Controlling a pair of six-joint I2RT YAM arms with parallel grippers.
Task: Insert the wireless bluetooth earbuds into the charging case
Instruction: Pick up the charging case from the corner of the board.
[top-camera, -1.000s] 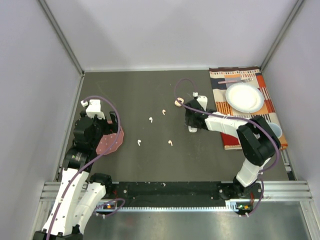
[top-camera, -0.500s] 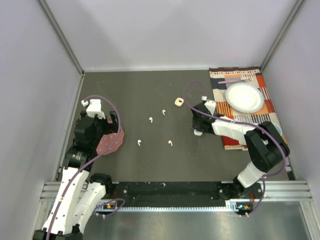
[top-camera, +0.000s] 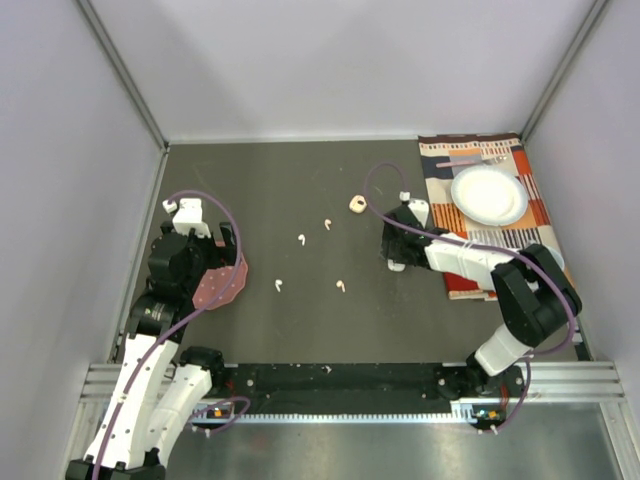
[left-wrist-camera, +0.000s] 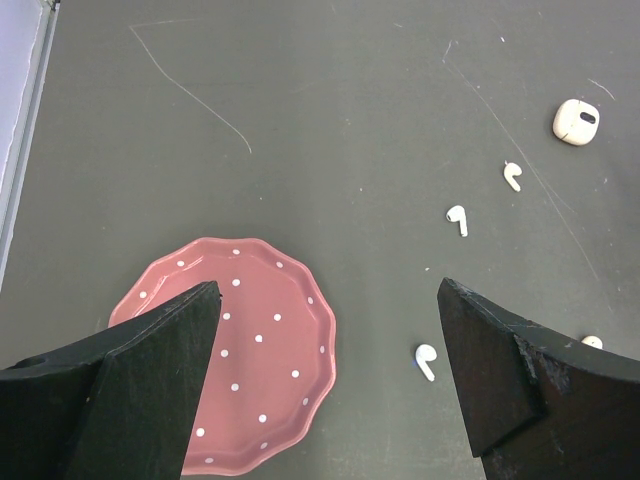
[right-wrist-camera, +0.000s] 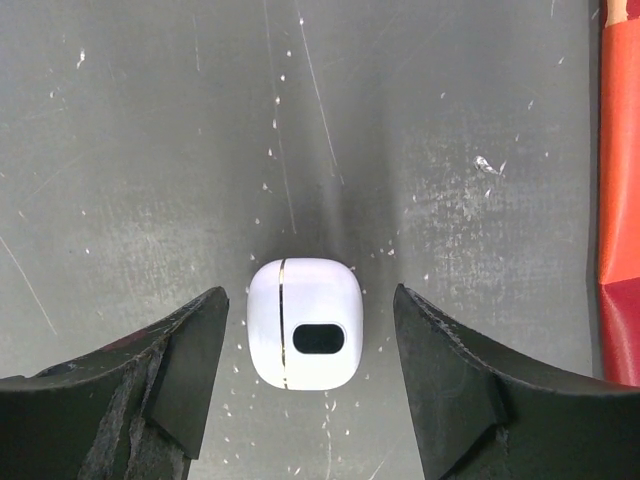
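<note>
A shut white charging case (right-wrist-camera: 305, 322) lies flat on the dark table between the fingers of my right gripper (right-wrist-camera: 310, 295), which is open with a gap on each side. From above, that gripper (top-camera: 397, 248) hangs over the case (top-camera: 397, 266). A peach case (top-camera: 355, 204) (left-wrist-camera: 576, 121) lies further back. Several earbuds lie loose mid-table: a white earbud (top-camera: 301, 239) (left-wrist-camera: 457, 219), a peach earbud (top-camera: 327, 224) (left-wrist-camera: 512, 176), another white earbud (top-camera: 279, 285) (left-wrist-camera: 426, 361) and another peach earbud (top-camera: 342, 286). My left gripper (top-camera: 205, 255) (left-wrist-camera: 327, 290) is wide open and holds nothing.
A pink dotted plate (left-wrist-camera: 235, 360) (top-camera: 222, 285) lies under my left gripper. A striped placemat (top-camera: 540, 215) at the right carries a white plate (top-camera: 489, 194) and a fork (top-camera: 470, 160). Walls close in the table on the left, back and right.
My right gripper moved a little right and nearer, and the white case under it shifted the same way. The peach case now shows free of the cable. The left arm stayed still.
</note>
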